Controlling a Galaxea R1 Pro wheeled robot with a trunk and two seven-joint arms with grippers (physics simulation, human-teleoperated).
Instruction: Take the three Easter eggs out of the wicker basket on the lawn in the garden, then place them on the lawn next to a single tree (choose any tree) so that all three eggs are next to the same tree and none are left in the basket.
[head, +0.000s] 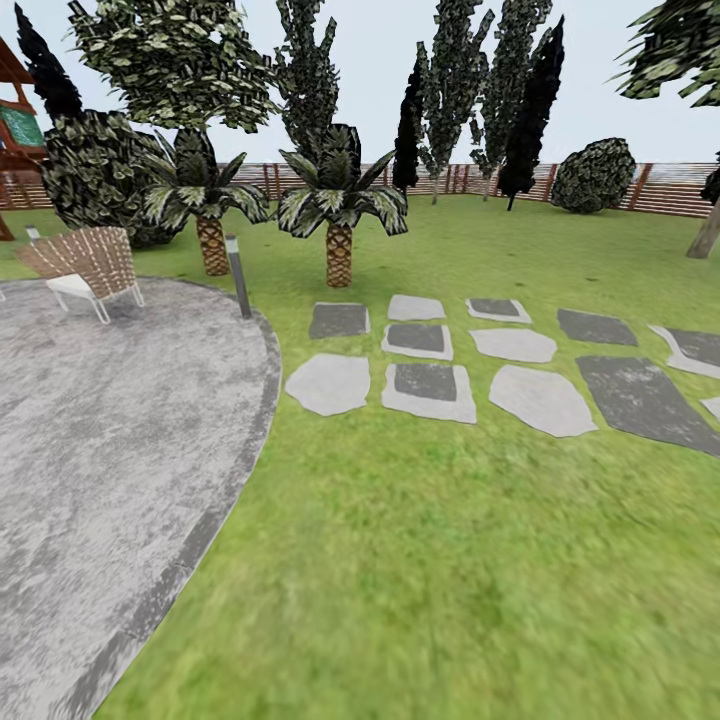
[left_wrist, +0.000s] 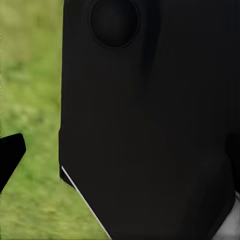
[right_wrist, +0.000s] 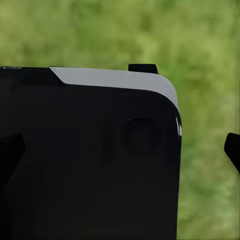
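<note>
Gripper state on either arm cannot be told; the lawn (head: 420, 560) lies bright green, short-cropped.

No readable text anywhere (no labels, numbers or signs).

Green lawn (head: 420, 560); stepping stones (head: 430, 390) set in it, grey patio (head: 110, 450) adjoining.

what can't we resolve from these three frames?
- Left wrist view: the dark robot body blocks most of the frame; lawn behind is blurred. End effector state unreadable.
- Right wrist view: same, black housing in front, blurred grass beyond.
- Head view: pale trunk cut by the right edge; playset cut by the left edge.
</note>
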